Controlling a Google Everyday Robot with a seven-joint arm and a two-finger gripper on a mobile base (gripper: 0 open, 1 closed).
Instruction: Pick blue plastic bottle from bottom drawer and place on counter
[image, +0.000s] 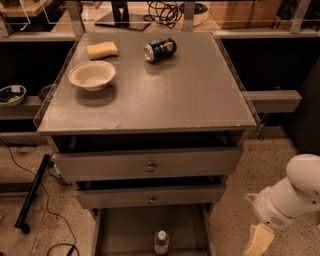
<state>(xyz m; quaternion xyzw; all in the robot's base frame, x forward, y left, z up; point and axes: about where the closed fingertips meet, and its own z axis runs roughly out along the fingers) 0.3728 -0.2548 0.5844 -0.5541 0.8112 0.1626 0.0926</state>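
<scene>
Nothing done yet: the blue plastic bottle (160, 242) stands upright in the open bottom drawer (125, 227), your gripper (258, 240) hangs low to the drawer's right, apart from the bottle, jaws' state you cannot tell; reach, grasp, lift and set-down on the worktop (175, 95) remain.

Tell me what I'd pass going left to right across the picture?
Round cream bowl on the speckled grey counter → dark blue soda can lying on its side → the robot's gripper, low at the far right.
</scene>
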